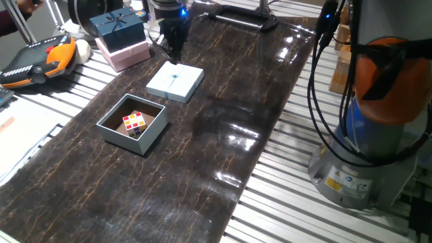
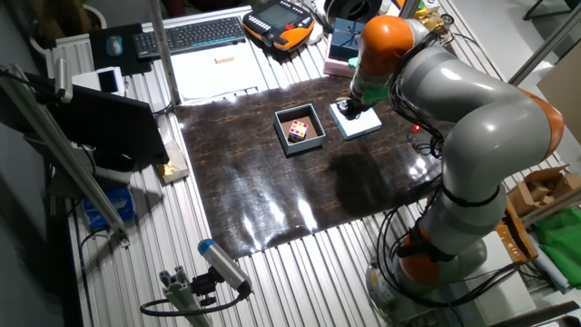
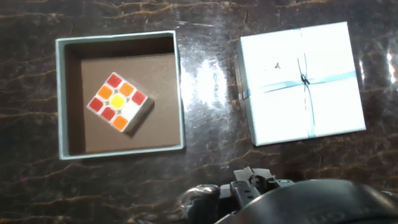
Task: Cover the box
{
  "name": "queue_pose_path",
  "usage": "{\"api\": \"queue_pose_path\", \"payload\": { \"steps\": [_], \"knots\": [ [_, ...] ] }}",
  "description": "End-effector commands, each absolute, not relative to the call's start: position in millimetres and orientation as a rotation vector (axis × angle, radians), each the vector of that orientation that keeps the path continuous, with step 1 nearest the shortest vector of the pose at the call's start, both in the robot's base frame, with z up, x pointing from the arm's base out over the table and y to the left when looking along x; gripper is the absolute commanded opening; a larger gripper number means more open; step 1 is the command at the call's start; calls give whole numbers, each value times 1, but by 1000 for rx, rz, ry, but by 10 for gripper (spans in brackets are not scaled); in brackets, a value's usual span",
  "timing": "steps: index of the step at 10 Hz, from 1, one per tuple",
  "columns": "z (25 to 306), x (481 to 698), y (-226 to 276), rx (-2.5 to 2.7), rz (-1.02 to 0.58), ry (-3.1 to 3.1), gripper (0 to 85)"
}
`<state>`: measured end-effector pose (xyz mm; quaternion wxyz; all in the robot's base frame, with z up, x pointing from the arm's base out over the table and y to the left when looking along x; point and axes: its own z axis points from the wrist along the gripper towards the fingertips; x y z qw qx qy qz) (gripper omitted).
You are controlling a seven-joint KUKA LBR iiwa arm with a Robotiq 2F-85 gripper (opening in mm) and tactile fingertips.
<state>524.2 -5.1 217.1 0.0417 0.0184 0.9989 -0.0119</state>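
While the box (image 1: 132, 123) sits open on the glossy dark marble-patterned bench (image 1: 223, 155), its lid (image 1: 175, 81) lies just beside it.
Slatted metal framing surrounds the bench; hand (image 1: 173, 42) above the lid, gripper shut.

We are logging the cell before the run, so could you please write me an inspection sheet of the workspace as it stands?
Surface: dark marbled mat over a slatted metal table; glare patches, no spills seen.
Job's things: box open, a colour cube inside; lid flat on the mat beside it, ribbon up, not touching.
Clutter: dark blue gift box stacked on a pink box; orange pendant.
Grippers: gripper above the lid's far edge; shut, holding nothing.
Cables: black bundle hanging by the arm's base.
Surroundings: keyboard and papers behind the mat.
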Motion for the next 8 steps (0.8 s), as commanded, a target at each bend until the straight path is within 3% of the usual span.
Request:
{"api": "queue_pose_path", "payload": {
  "steps": [1,8],
  "knots": [
    [210,527,-9,44,-33,3051,7],
    [163,538,-27,-33,-66,3016,7]
  ]
}}
